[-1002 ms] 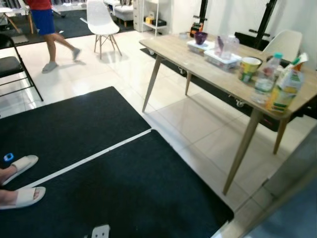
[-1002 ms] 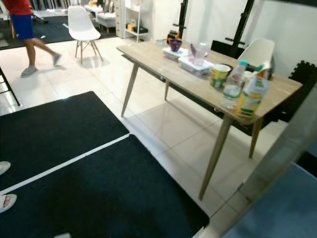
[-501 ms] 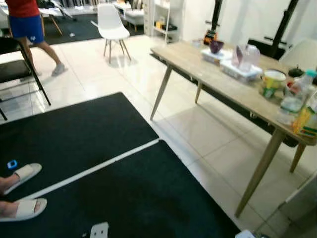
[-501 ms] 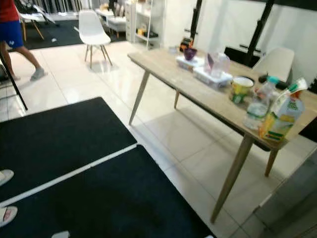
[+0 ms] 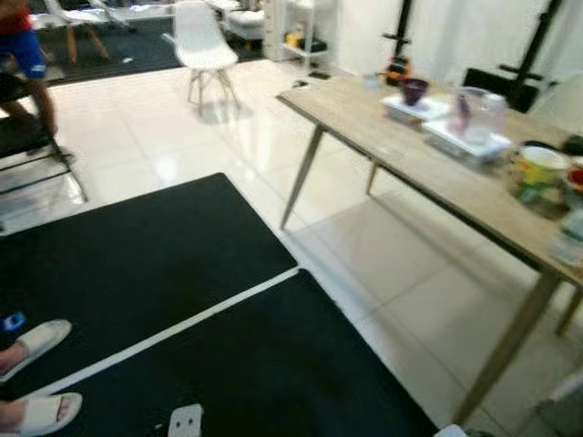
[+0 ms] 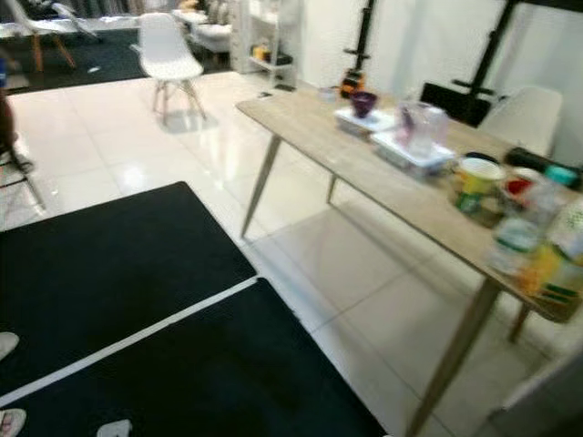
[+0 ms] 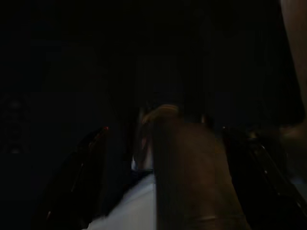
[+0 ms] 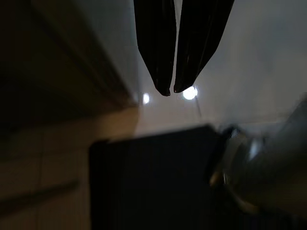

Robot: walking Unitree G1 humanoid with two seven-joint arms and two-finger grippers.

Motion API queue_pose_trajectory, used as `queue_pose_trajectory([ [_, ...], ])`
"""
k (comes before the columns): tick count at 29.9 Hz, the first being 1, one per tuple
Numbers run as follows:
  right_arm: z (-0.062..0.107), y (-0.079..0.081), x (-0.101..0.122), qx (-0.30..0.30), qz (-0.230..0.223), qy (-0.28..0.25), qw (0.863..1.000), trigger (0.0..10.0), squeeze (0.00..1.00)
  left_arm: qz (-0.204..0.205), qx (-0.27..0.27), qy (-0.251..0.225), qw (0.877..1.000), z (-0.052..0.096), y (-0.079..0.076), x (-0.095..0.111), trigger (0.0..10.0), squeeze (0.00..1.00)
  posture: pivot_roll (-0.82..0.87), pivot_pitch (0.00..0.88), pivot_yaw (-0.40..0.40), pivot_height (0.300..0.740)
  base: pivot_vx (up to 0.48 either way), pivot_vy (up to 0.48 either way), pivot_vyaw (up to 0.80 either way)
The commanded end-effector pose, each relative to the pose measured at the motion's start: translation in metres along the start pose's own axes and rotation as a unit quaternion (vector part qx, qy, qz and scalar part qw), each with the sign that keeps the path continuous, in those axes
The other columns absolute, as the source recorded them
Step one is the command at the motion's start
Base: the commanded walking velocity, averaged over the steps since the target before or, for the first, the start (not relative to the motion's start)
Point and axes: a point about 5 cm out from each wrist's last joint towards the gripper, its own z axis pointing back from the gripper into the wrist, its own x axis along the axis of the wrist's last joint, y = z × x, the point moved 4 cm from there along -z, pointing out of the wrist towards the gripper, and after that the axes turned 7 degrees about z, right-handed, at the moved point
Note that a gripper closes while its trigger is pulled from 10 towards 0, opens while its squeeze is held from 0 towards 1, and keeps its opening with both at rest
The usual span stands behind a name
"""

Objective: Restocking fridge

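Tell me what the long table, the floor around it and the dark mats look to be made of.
The table looks like pale wood or wood-look laminate with a matte finish: faint grain, slanted legs of like colour. The floor seems to be glossy cream tile: grout lines and bright reflections. The black mats look like matte foam or rubber, dull and textured; the blur leaves that open.

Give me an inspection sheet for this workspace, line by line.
Surface: long light wooden table on slanted legs, over white tile.
Job's things: clear water bottle, yellow-green juice carton, yellow-green cup, clear plastic food trays, small purple bowl.
Clutter: small blue object on the mat by the person's feet, orange-black item at the table's far end.
Grippers: right gripper hangs with fingertips nearly together, holding nothing; left wrist view too dark.
Cables: nothing seen.
Surroundings: black floor mats, white moulded chair, a person's sandalled feet.
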Motion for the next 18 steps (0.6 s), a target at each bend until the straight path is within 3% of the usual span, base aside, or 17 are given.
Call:
queue_pose_trajectory([
  [1, -0.0011, 0.007, -0.0012, 0.008, 0.003, 0.002, 1.0, 10.0, 0.0, -0.002, 0.002, 0.016, 1.0, 0.0015, 0.0017, -0.0085, 10.0, 0.0, -0.05, 0.0, -0.052, 0.74, 0.405, 0.0, 0.0],
  [18, -0.0015, 0.0079, -0.0026, 0.003, 0.006, 0.008, 1.0, 10.0, 0.0, -0.001, 0.0, 0.017, 1.0, 0.0014, 0.0001, -0.0099, 10.0, 0.0, -0.05, 0.0, -0.05, 0.74, 0.407, 0.0, 0.0],
])
